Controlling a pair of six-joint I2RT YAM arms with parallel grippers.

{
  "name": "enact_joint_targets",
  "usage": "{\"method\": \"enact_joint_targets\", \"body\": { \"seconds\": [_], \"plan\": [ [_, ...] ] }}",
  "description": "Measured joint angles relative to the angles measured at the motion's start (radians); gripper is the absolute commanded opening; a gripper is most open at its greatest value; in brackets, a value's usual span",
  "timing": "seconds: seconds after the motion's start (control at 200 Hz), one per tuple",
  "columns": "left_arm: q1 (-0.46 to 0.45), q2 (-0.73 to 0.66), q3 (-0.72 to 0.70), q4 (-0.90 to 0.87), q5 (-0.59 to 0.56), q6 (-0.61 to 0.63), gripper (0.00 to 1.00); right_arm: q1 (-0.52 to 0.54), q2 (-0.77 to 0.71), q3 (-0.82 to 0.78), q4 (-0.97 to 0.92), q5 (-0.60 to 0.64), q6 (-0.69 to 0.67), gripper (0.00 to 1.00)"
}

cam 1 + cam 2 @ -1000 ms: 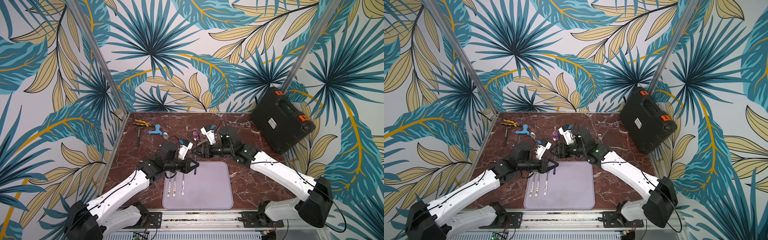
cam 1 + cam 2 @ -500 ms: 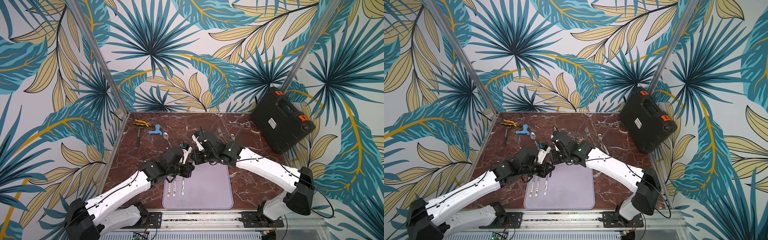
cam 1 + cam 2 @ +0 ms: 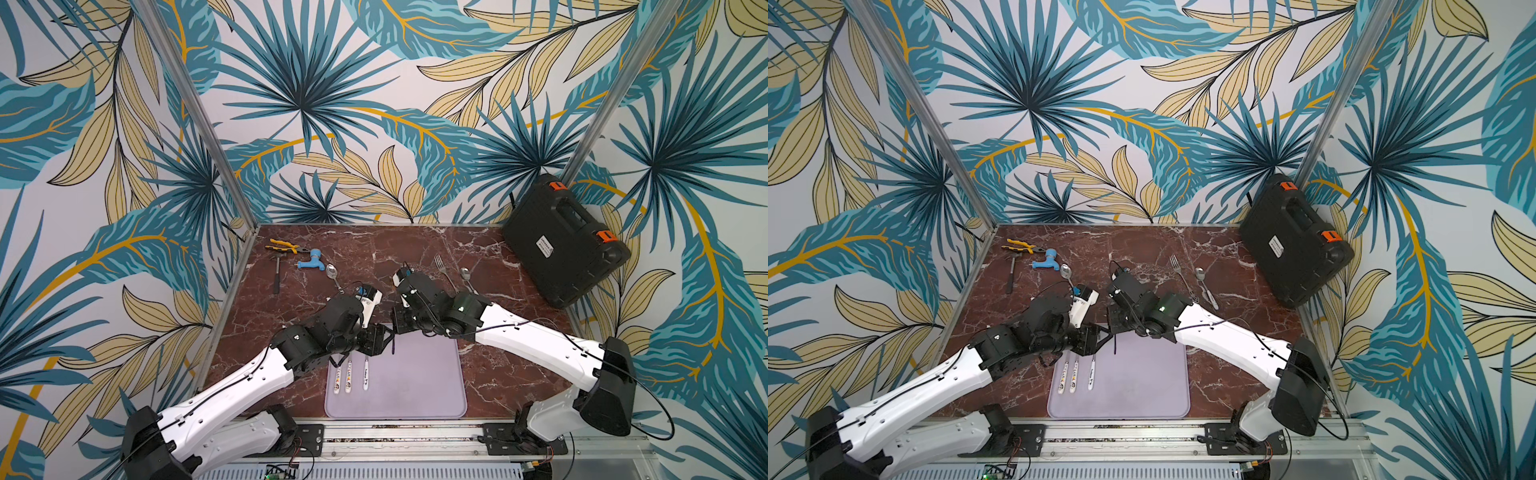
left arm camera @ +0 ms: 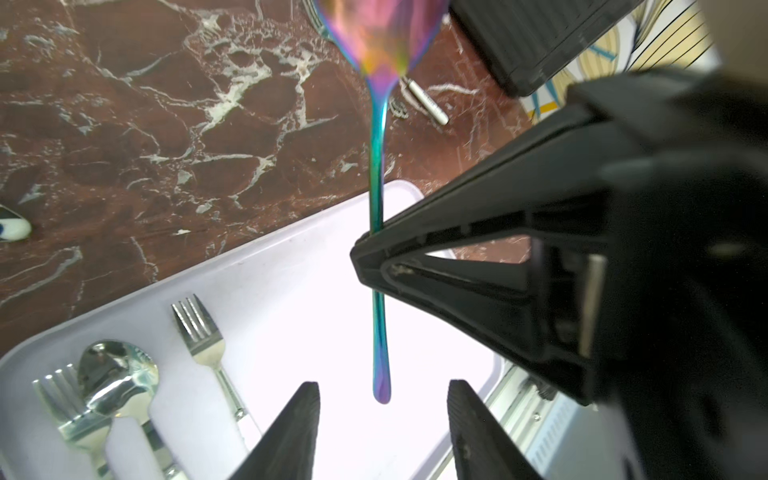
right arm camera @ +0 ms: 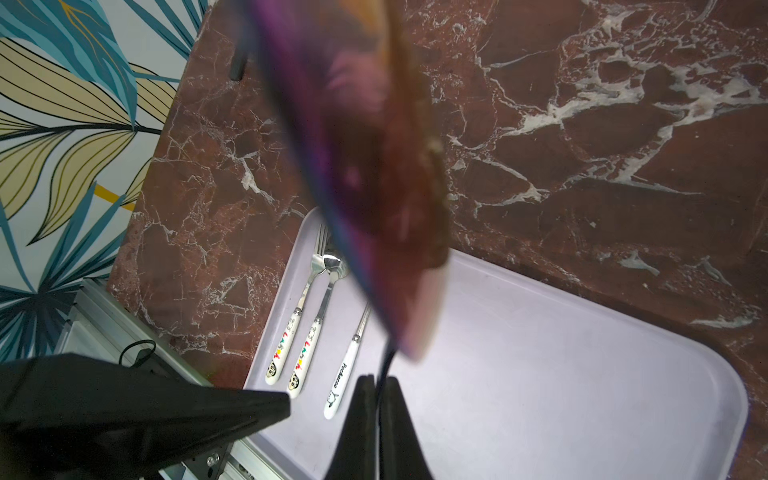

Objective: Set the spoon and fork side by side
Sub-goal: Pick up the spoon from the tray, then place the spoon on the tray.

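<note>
comparing frames, we find the left gripper [image 4: 383, 384] now parted off the rainbow spoon [image 4: 377, 166], which the right gripper [image 5: 376, 384] clamps instead.

Worktop [image 3: 415, 257]: red-brown marble look, white veins, smooth, slight sheen. Tray [image 3: 424, 382]: lilac plastic, matt, smooth. Rainbow spoon [image 4: 377, 166]: tinted metal, mirror glossy. Forks [image 4: 199, 328] and steel spoon [image 4: 118, 374]: polished metal, glossy white printed handles [image 5: 337, 386]. Fingers [image 4: 291, 436]: black matt plastic, fine ribbing. Case [image 3: 561, 241]: black plastic, matt, ribbed. Arm shells [image 3: 232, 386]: white plastic, semi-gloss
</note>
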Motion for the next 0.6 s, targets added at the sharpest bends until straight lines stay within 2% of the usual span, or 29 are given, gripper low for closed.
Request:
{"method": "enact_joint_targets", "body": {
  "seconds": [0.095,0.235,0.451,0.601],
  "plan": [
    [0.019,-0.048,0.000,0.012,0.014,0.002,0.58,-0.034,-0.041,-0.078,0.092,-0.056,0.024,0.00],
    [0.098,-0.114,-0.009,0.009,-0.004,-0.005,0.63,-0.059,-0.042,-0.189,0.241,-0.161,0.080,0.00],
    [0.274,-0.138,-0.078,-0.010,-0.015,-0.039,0.63,-0.060,0.063,-0.291,0.467,-0.324,0.193,0.00],
    [0.370,-0.138,-0.143,-0.004,0.005,-0.068,0.63,-0.053,0.155,-0.319,0.554,-0.386,0.253,0.00]
  ]
}}
